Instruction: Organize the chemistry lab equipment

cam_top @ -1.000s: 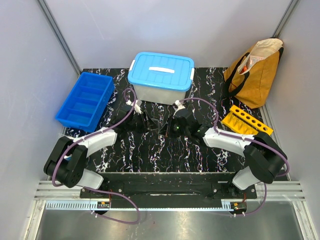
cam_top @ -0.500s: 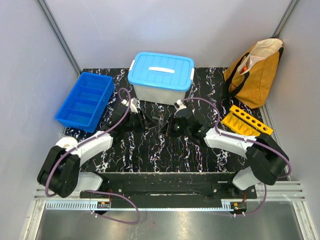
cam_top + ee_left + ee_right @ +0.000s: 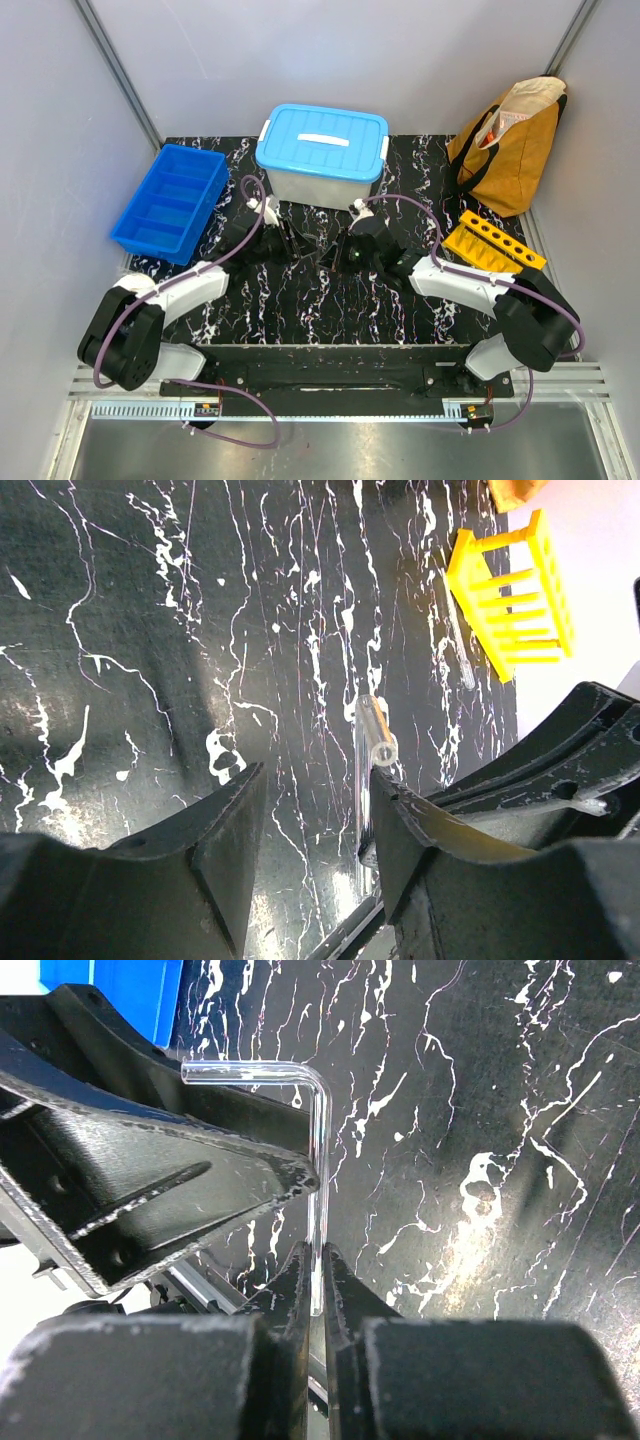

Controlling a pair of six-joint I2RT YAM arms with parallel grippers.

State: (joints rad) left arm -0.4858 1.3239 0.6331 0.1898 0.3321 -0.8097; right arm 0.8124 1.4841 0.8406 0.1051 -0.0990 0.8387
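While the right gripper is clenched on the bent glass tube, the left gripper stays released, one finger just beside the tube.

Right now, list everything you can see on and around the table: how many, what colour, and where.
divided blue plastic tray: one, blue, far left of the table
clear storage box with blue lid: one, back centre
mustard fabric tote bag: one, far right corner
yellow plastic test tube rack: one, right side, in front of the bag
bent clear glass tube: one, clear, mid-table, between the grippers
black white-veined marble table: one
left gripper: open, beside the tube
right gripper: shut on the tube
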